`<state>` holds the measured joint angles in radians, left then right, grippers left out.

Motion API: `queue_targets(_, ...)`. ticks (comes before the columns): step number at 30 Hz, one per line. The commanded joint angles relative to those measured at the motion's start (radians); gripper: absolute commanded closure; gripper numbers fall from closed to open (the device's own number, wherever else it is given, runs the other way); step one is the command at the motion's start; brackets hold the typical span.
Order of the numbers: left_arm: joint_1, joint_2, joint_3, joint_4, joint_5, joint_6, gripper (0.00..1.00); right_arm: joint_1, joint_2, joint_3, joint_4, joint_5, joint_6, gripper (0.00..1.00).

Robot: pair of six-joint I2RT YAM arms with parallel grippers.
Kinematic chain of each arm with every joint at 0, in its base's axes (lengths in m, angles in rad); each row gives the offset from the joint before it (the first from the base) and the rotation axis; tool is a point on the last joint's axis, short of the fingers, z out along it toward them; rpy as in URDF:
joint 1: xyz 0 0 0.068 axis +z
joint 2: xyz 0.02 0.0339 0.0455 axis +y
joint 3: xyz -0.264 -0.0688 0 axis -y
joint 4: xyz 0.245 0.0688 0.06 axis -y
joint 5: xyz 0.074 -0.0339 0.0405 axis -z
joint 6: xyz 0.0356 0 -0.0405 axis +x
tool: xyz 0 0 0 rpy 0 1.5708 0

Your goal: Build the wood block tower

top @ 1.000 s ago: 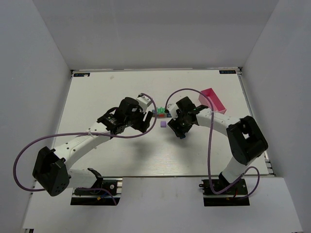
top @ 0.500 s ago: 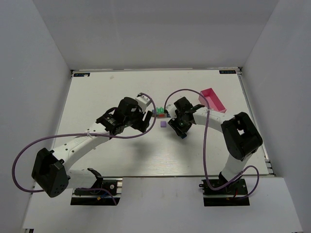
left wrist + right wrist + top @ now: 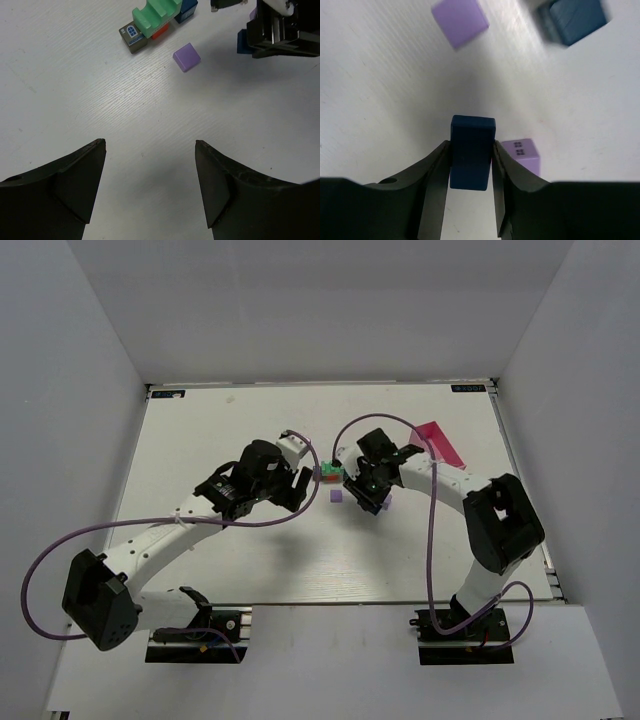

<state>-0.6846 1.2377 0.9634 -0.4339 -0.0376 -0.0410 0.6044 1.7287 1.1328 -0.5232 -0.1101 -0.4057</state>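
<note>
1. The right jaws stood wide a sec ago, over the loose cubes. They had since narrowed and were clenched on a dark blue block [image 3: 471, 137], one finger on each flat side (right wrist view).
2. Couldn't tell whether that block was clear of the counter [image 3: 230, 430] yet; there was shadow round it but no visible gap.
3. Neighbours in that view: a windowed purple cube [image 3: 522, 153] just beside the block at 3 o'clock, a plain purple cube [image 3: 459, 21] at 12 and a second dark blue block [image 3: 576, 20] at 1, both apart from it.
4. The left jaws were unchanged: released, nothing between them, pointed at bare counter.
5. The wood block tower [image 3: 328, 472] was only a low cluster, at approx 10 o'clock of the right jaws in the top view, between the two arms. It had a green piece [image 3: 155, 12] on top, a brown windowed block [image 3: 132, 38] at its 7 o'clock and a red block [image 3: 160, 33] under it.
6. Meaning: the pick was prob. secured. Next would be a lift and carry to the cluster. The plain purple cube sat near that path, so there was a bump risk.
</note>
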Motion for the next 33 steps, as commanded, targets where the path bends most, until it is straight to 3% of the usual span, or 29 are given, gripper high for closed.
queue_targets(1,-0.004,-0.043,0.0,0.003,-0.013,0.007,0.18,0.005,-0.069,0.11,-0.043,-0.048,-0.12,1.0)
queue_targets(11,0.016,-0.135,-0.02,0.023,-0.036,0.016,0.18,0.0,0.135,0.53,-0.313,-0.148,-0.475,1.0)
queue_targets(17,0.016,-0.173,-0.029,0.032,-0.056,0.026,0.18,0.009,0.258,0.697,-0.438,-0.212,-0.636,1.0)
queue_targets(21,0.016,-0.202,-0.038,0.041,-0.065,0.035,0.18,0.009,0.366,0.835,-0.521,-0.218,-0.677,1.0)
queue_targets(33,0.016,-0.241,-0.048,0.05,-0.074,0.044,0.18,0.014,0.46,0.933,-0.514,-0.234,-0.694,1.0)
